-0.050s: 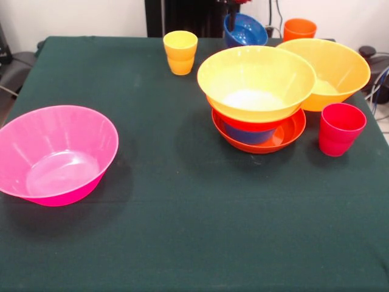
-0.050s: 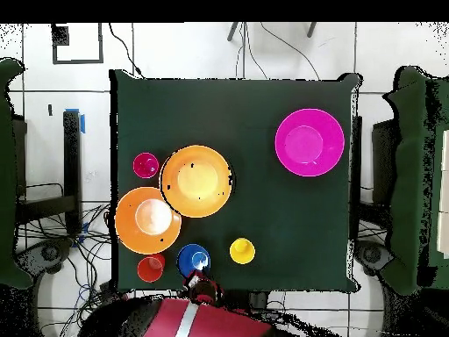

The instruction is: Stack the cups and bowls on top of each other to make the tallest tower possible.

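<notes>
- Nested tower [image 1: 258, 109]: glossy yellow bowl over red and blue bowls on a shallow red-orange bowl;
- large orange-yellow bowl [image 1: 334, 70] touching it;
- translucent pink bowl [image 1: 55, 155] upright, well apart;
- yellow cup [image 1: 180, 52], orange cup [image 1: 299, 28], red-pink cup [image 1: 340, 129] upright;
- small blue bowl [image 1: 245, 30] tilted.

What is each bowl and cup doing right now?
Pink bowl: upright, empty, alone.
Tower: yellow bowl on top, red and blue bowls under it.
Orange bowl: upright, beside the tower.
Blue bowl: tilted, at the gripper.
Yellow cup, orange cup, red cup: upright, unstacked.

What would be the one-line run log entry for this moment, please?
gripper: at blue bowl, far edge, state unclear | tower: yellow bowl on red, blue, red-orange | pink bowl: apart, unstacked | cups: loose
</notes>
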